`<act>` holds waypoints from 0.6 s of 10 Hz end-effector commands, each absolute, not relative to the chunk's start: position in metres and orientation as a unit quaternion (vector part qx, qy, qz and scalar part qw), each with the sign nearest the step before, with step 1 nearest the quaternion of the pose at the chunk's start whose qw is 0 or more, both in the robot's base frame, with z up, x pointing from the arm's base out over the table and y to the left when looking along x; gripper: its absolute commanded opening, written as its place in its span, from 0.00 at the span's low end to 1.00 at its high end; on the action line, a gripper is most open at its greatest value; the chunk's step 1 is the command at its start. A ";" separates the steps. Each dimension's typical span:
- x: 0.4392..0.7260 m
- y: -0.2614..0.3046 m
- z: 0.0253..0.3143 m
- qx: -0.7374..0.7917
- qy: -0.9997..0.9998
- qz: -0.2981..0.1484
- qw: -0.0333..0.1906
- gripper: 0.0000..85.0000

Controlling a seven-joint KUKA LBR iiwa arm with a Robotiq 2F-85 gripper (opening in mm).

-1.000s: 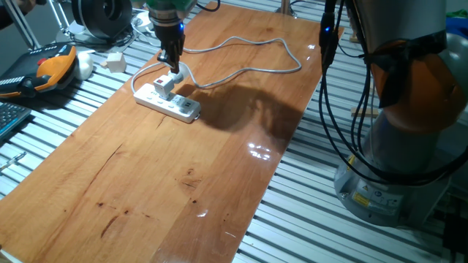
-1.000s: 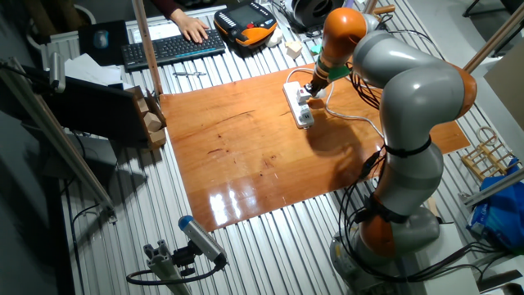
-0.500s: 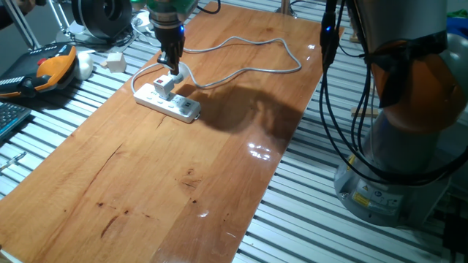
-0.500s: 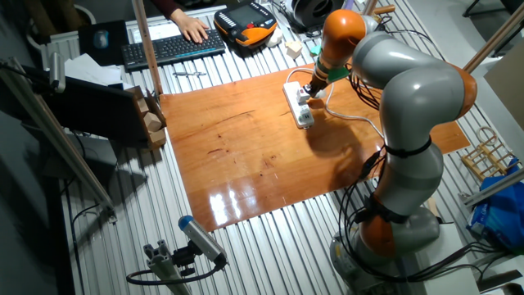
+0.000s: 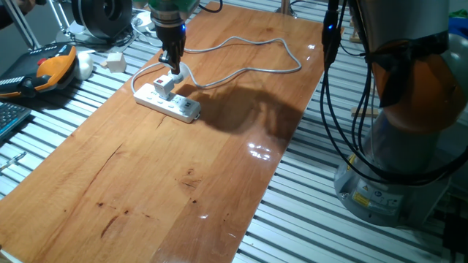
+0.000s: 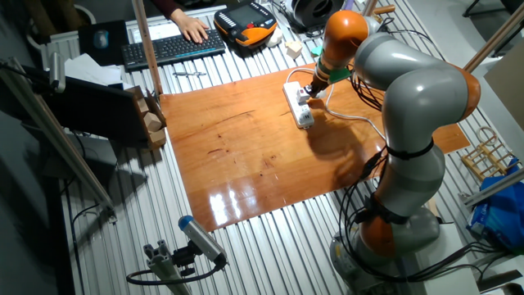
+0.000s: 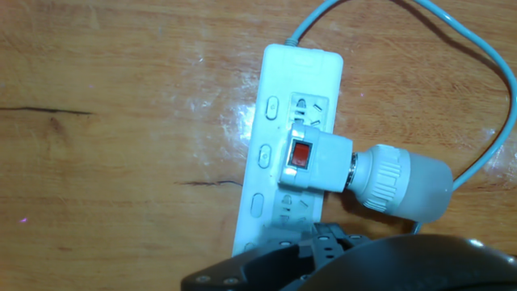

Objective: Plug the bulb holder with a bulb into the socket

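Boxy white bulb holder [image 7: 319, 162] with frosted bulb on flat glossy socket [image 7: 279, 121]; hand [image 5: 170, 64] state indiscernible.

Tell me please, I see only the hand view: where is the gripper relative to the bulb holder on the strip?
Observer: In one fixed view the gripper hangs directly over the bulb holder, pointing down.
Operator: Is it gripping the holder?
Observer: I cannot tell. The fingers end very near its top, and both fixed views are too small there.
Operator: Where does the cable go?
Observer: The grey cable loops over the table behind the socket.
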State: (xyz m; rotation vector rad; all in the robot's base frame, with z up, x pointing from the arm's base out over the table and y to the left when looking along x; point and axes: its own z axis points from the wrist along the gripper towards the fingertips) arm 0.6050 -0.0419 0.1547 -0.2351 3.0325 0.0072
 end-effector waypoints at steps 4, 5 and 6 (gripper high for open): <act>0.605 -0.041 0.155 -0.076 0.996 0.003 0.048 0.00; 0.605 -0.041 0.155 -0.076 0.996 0.003 0.047 0.00; 0.605 -0.041 0.154 -0.075 0.996 0.003 0.047 0.00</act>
